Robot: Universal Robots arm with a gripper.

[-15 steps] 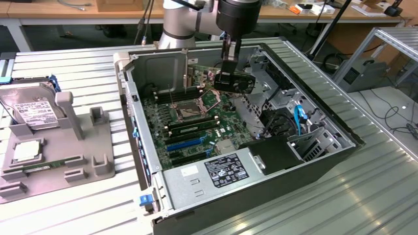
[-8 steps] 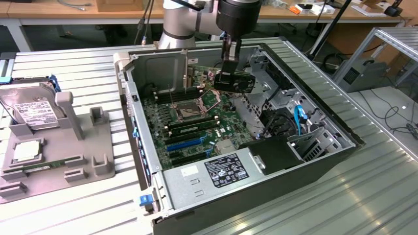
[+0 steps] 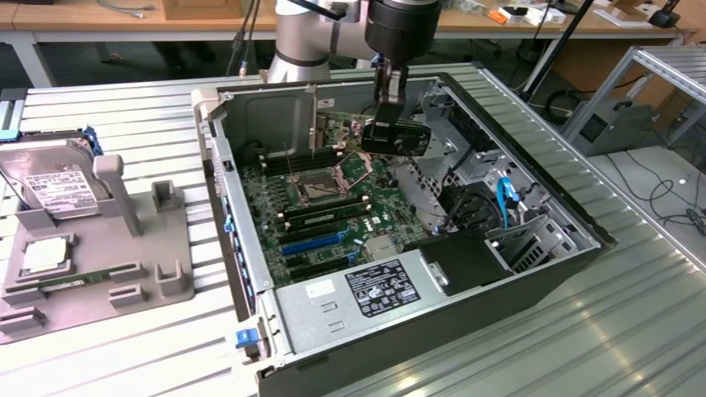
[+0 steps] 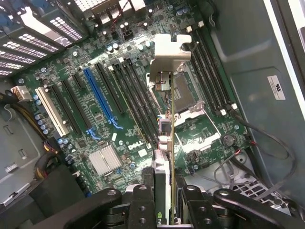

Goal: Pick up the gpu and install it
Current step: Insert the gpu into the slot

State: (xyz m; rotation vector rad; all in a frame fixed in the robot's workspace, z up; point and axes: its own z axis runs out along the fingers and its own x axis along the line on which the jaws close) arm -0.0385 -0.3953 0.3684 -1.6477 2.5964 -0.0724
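On the ribbed metal bench (image 3: 617, 331) lies the open dark-grey computer case (image 3: 441, 347), and on its floor sits the green motherboard (image 4: 119, 138). Over that board, well inside the case, the black two-fingered claw (image 4: 164, 195) is clenched on the gpu (image 4: 164, 164), pressing its flat faces from both sides. We judge the step in hand to be bringing the card to a slot. Done well, that means holding it square to the board, its edge parallel with the long blue expansion slot (image 4: 97, 95) and the black ones beside it, with no tilt before any pressing. The card hangs clear of the board, touching only the claw. Seen edge-on in the wrist view, it looks thin and dark, ending in a bent silver metal bracket (image 4: 171, 50).
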